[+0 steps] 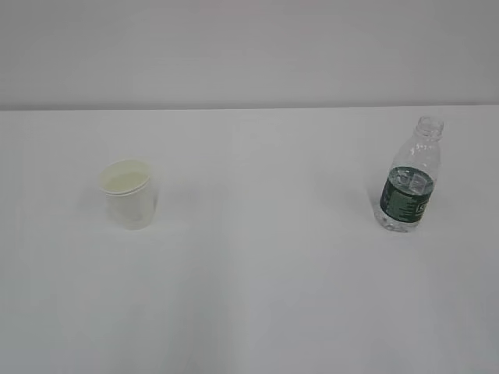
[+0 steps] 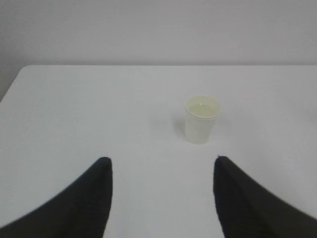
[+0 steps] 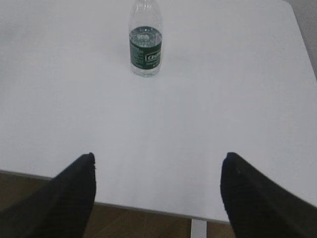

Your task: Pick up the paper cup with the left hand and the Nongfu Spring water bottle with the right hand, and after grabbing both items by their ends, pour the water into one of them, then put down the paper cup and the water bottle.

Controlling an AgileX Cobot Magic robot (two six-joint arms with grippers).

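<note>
Tabletop [image 1: 249,296] in the exterior view carries the paper cup [image 1: 129,193] upright at left and the Nongfu Spring water bottle [image 1: 408,178] upright at right, well apart, with neither arm showing. Left wrist view adds the left hand [image 2: 161,171], jaws apart and empty, the cup ahead, slightly right of centre; steer right before closing. Right wrist view shows the right hand [image 3: 158,168] spread wide, back at the table's near edge, the bottle far ahead and left; it should advance leftward, gripping low.

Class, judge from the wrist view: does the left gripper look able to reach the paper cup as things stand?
Probably yes. The left gripper is open, and only bare table lies between it and the upright paper cup, slightly right of centre.
</note>
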